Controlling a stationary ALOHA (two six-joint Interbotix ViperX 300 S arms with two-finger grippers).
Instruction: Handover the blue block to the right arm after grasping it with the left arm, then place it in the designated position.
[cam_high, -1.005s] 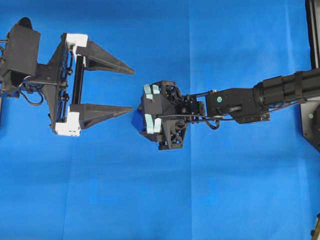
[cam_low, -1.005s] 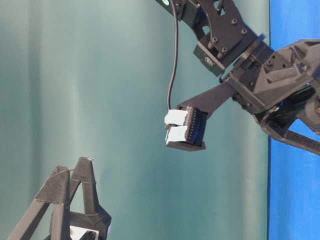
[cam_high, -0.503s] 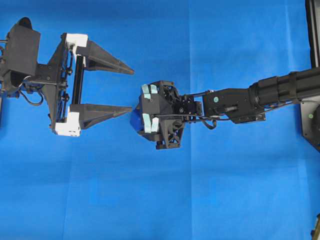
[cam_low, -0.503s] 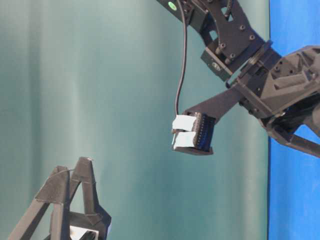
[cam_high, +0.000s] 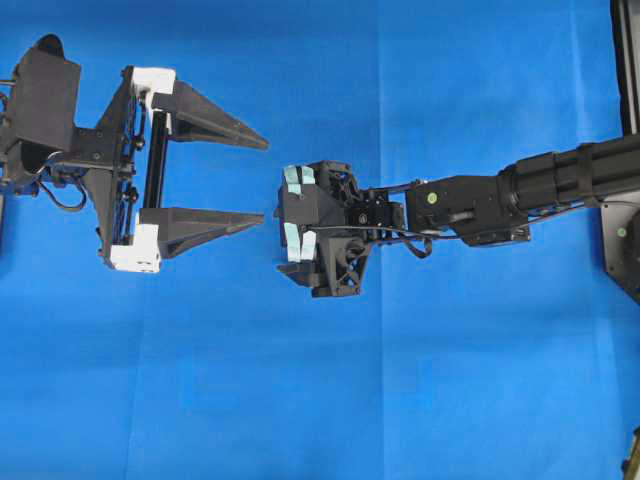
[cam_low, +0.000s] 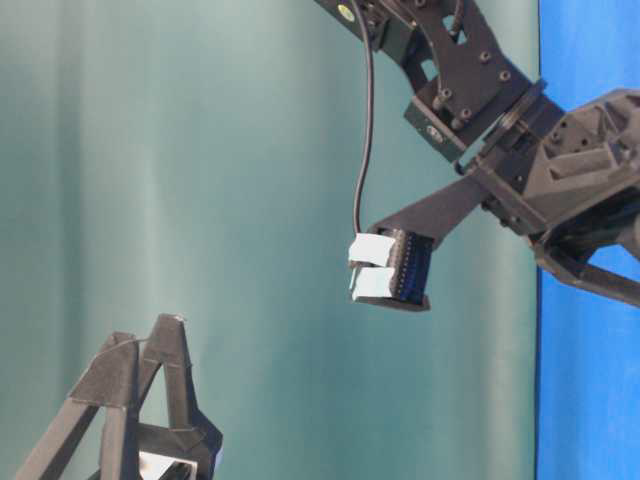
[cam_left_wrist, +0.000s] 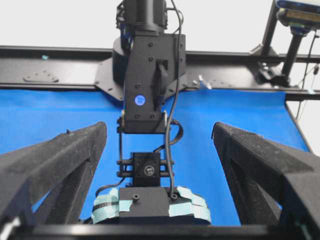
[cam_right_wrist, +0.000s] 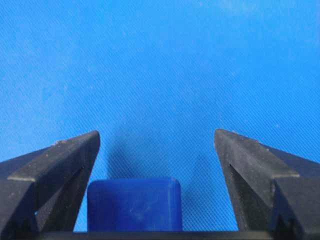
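- Blue block (cam_right_wrist: 134, 204) sits at the bottom centre of the right wrist view, between the right gripper's (cam_right_wrist: 157, 145) spread fingers; the left finger looks just beside it, the right one clear, so it seems released onto the blue cloth (cam_right_wrist: 160, 65).
- Placing looks like the step in hand, nearly done; next the right arm (cam_high: 470, 205) should lift straight off without nudging it.
- Farther off, at the left of the overhead view, the left gripper (cam_high: 262, 180) hangs wide open, empty.
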